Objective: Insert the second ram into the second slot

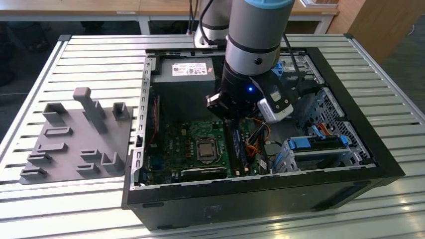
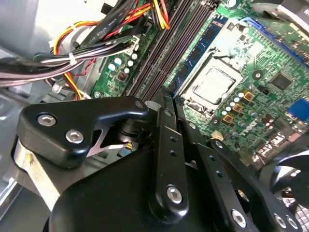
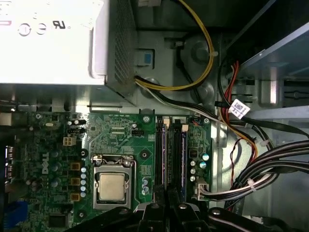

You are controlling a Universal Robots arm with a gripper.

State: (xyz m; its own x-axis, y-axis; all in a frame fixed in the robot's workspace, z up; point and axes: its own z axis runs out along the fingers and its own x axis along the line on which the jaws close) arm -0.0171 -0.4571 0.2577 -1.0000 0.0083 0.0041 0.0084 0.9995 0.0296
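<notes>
My gripper (image 1: 232,118) reaches down into the open computer case (image 1: 371,149), over the memory slots to the exterior view's right of the processor (image 1: 206,148). In the first wrist view the second ram (image 3: 165,154), a thin blue stick, stands edge-up in a slot and runs straight toward the narrow gap of the gripper (image 3: 167,193). The fingers (image 3: 154,210) are closed together on nothing. Another blue stick (image 3: 183,154) sits in a slot beside it. The second wrist view has the gripper (image 2: 162,99) ending at the dark slots (image 2: 164,53).
The power supply (image 3: 48,43) lies beyond the slots. Bundled cables (image 3: 251,164) run close beside the slots. A blue drive caddy (image 1: 319,144) sits at the case's near corner on the exterior view's right. A grey fixture tray (image 1: 79,134) lies on the slatted table outside the case.
</notes>
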